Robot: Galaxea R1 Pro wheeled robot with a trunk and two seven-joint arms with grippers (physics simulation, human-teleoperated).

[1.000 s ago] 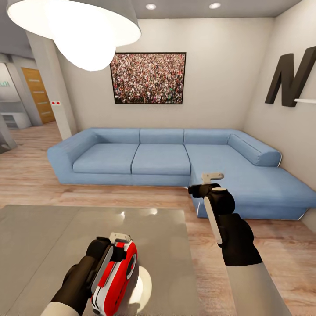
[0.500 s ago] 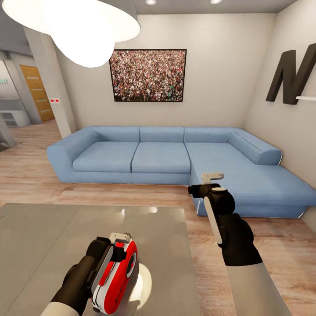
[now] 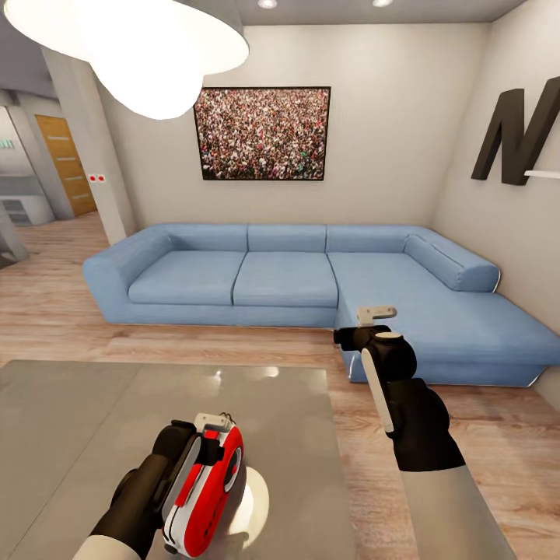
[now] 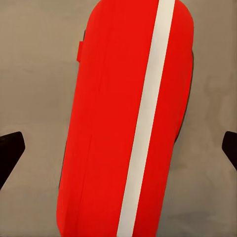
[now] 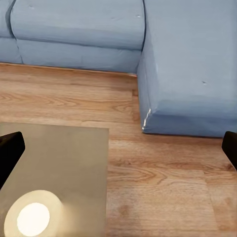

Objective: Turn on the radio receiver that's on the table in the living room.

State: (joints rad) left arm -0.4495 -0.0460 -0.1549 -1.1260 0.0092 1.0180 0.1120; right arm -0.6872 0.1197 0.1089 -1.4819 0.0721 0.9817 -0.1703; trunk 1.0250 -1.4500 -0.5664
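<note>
Presently noted, left to right: left gripper (image 3: 204, 451) at seven o'clock in head view, fingers spread wide in left wrist view, flanking but not touching small flat red-fronted radio receiver with white stripe (image 3: 204, 494). Radio on edge between the open fingers, over glossy grey rectangular coffee table (image 3: 70, 420); contact with tabletop not determinable. Blue L-shaped fabric sofa (image 3: 280, 276) at twelve o'clock. Right gripper (image 3: 373, 320) at four o'clock, fingers wide apart, empty, over light wood floor (image 5: 163, 177).
</note>
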